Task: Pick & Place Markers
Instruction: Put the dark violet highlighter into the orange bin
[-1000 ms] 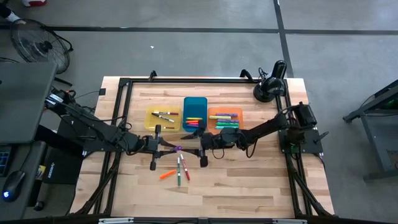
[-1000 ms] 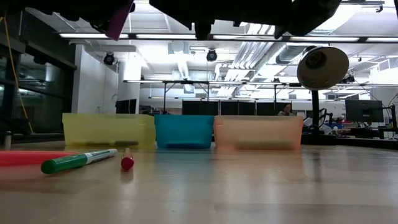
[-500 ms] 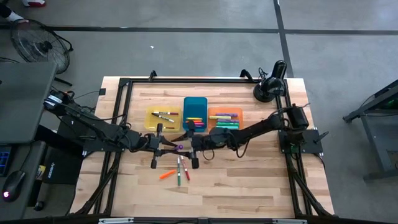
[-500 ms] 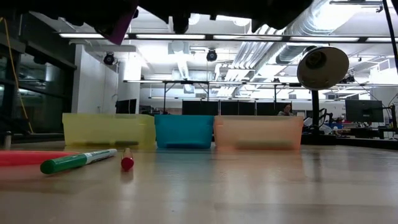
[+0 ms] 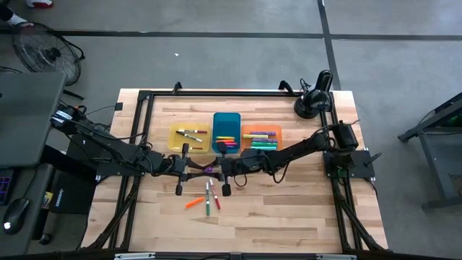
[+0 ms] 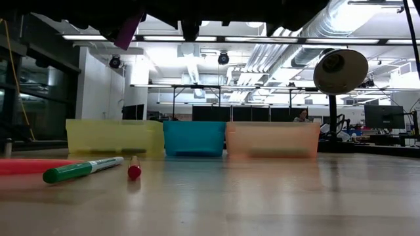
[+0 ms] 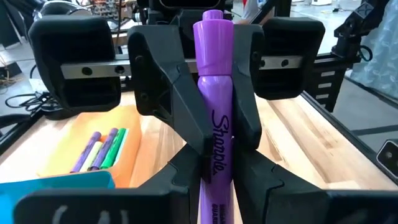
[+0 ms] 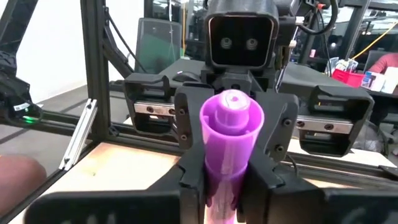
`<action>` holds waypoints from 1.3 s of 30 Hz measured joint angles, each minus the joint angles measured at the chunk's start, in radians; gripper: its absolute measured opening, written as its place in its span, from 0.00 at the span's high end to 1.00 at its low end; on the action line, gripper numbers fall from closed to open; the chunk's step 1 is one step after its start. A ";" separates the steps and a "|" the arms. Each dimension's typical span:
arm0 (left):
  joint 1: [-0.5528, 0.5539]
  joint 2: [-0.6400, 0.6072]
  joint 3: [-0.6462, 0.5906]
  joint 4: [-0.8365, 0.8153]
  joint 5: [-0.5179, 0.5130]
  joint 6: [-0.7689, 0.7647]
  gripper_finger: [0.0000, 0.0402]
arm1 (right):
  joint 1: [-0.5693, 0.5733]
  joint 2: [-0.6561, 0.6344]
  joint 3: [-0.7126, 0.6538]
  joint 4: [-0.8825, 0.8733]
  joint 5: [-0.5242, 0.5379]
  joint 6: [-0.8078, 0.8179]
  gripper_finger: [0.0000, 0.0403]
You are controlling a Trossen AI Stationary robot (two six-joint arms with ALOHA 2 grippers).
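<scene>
A purple marker [image 5: 209, 171] hangs in the air over the table's middle, between my two grippers. My left gripper [image 5: 199, 172] comes from the table's left and is shut on the marker's barrel. My right gripper [image 5: 220, 170] comes from the right and is shut on the same barrel. The marker's body shows in the left wrist view [image 7: 214, 93] and its round end in the right wrist view [image 8: 231, 118]. An orange marker [image 5: 193, 203], a green one [image 5: 208, 203] and a red one [image 5: 215, 196] lie loose on the wood in front. My left gripper pinches the purple marker's printed barrel [image 7: 215, 177] between its two fingers. The fingers are about level, point toward the table's right and lie across the marker. The marker is lifted clear of the table. My right gripper pinches the marker's barrel between its two fingers, below the cap. The fingers [image 7: 166, 87] are level, come from the table's right and lie across the marker, which stands roughly upright between both grippers.
A yellow tray [image 5: 189, 137], a blue tray [image 5: 226, 132] and an orange tray [image 5: 260, 138] stand in a row behind the grippers, each with markers inside. A black lamp [image 5: 314, 97] stands at the far right corner. A black frame rims the table.
My right gripper has moved toward the table's left, up to my left gripper, and its fingers now stand around the purple marker's barrel. My left gripper has kept the marker in place, clear of the table.
</scene>
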 joint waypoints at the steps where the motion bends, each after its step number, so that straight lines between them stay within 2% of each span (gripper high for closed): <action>1: 0.000 0.000 0.000 0.001 0.000 -0.003 0.83 | 0.000 0.000 0.000 0.001 0.000 -0.003 0.87; 7: 0.000 0.000 0.000 -0.013 0.002 -0.015 0.82 | 0.000 0.000 0.000 0.001 -0.001 -0.009 0.87; 16: 0.000 -0.001 0.001 -0.051 0.000 -0.015 0.73 | -0.001 0.000 0.000 0.000 0.025 -0.005 0.87; 23: -0.001 -0.007 0.001 -0.099 -0.104 0.001 0.67 | -0.012 0.000 0.000 -0.036 0.037 -0.009 0.87; 25: -0.001 -0.037 0.000 -0.138 -0.136 -0.003 0.64 | -0.019 -0.001 0.000 -0.048 0.035 -0.006 0.87; 32: -0.002 -0.211 0.000 -0.309 -0.141 -0.065 0.59 | -0.037 -0.003 0.000 -0.083 0.028 0.009 0.87; 39: -0.002 -0.354 0.000 -0.518 -0.131 -0.165 0.59 | -0.064 -0.065 -0.001 -0.249 0.031 0.013 0.87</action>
